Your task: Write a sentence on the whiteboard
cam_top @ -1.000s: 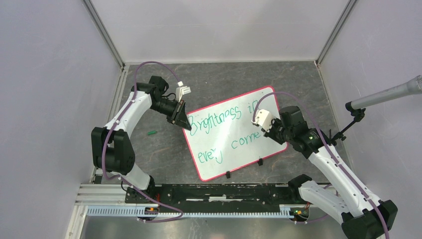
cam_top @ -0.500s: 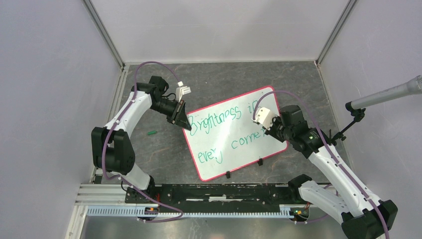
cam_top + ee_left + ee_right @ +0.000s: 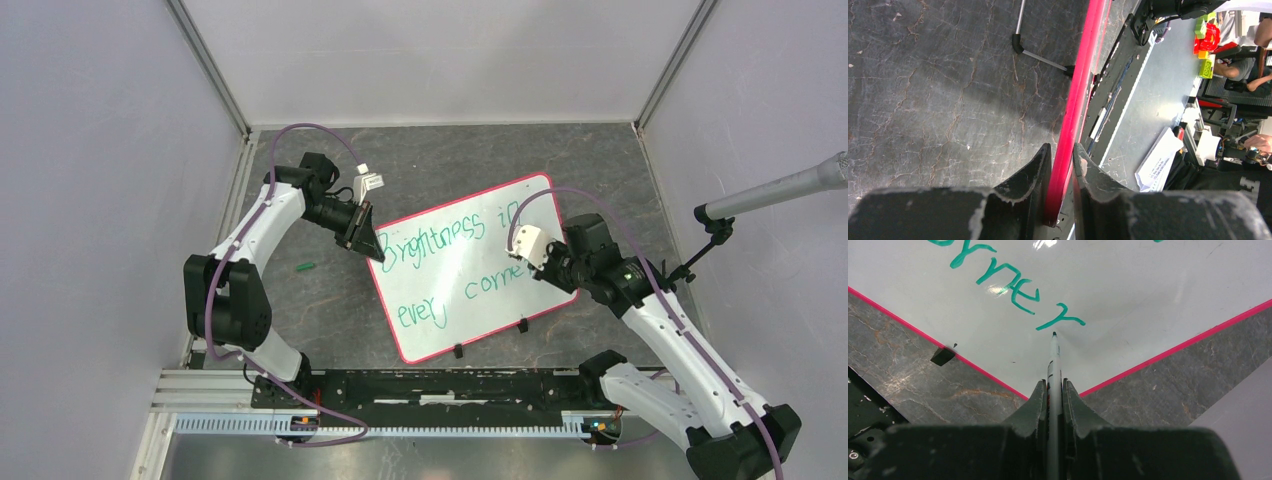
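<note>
The whiteboard [image 3: 490, 310] sits raised and askew over the middle of the table [image 3: 440, 160], its long edges running from about 8 to 2 o'clock in the overhead view. The sentence [image 3: 450, 245] in green looks complete through "corner"; judging by the task, only a closing full stop may be missing.

The left gripper [image 3: 1062, 150] pinches the board's red rim at the 10 o'clock corner, fingers narrow on the edge. The right gripper [image 3: 1053, 385] is clamped tight on the marker [image 3: 1053, 357], whose tip sits just at 6 o'clock of the last "r" in the wrist view. Whether it touches the surface I cannot tell.

To do this well, the tip should shift slightly toward the baseline beside that "r", dab briefly, then lift straight off so no tail is dragged. The left grip should hold firm so the board cannot slide under the pressure.
</note>
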Robot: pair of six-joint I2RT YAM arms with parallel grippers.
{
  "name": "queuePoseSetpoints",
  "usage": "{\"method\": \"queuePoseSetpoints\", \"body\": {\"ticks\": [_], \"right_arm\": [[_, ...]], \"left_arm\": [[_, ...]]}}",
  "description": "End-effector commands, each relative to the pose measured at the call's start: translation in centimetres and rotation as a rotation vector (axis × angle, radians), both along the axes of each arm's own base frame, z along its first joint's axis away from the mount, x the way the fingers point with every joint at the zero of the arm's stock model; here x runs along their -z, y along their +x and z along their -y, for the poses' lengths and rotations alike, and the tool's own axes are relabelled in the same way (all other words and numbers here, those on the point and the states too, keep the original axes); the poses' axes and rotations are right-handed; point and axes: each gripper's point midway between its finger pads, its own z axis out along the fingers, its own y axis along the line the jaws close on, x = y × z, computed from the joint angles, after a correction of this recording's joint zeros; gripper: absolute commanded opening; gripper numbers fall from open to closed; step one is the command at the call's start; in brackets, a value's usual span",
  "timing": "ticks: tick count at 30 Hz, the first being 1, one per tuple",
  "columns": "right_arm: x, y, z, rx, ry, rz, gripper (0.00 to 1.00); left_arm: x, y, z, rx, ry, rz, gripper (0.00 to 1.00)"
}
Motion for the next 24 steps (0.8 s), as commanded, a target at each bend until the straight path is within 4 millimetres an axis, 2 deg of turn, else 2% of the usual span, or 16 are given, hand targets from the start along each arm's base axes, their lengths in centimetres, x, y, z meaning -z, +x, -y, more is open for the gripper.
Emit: {"method": "queuePoseSetpoints", "body": {"ticks": [1, 13, 19, 24], "right_arm": [[0.1, 0.7, 0.3, 0.013, -0.019, 0.029, 0.00], [2.3, 1.1, 1.0, 0.035, -0.069, 0.010, 0.00], [1.8, 0.9, 1.2, 0.034, -0.076, 0.010, 0.00], [0.6, 0.8, 0.2, -0.006, -0.036, 0.005, 0.00]], "left_arm": [[2.3, 1.0, 0.4, 0.043, 0.074, 0.057, 0.02], [2.5, 1.1, 0.4, 0.045, 0.079, 0.053, 0.02], [2.6, 1.1, 0.4, 0.044, 0.077, 0.046, 0.02], [2.6, 1.1, 0.4, 0.041, 0.080, 0.045, 0.03]]}}
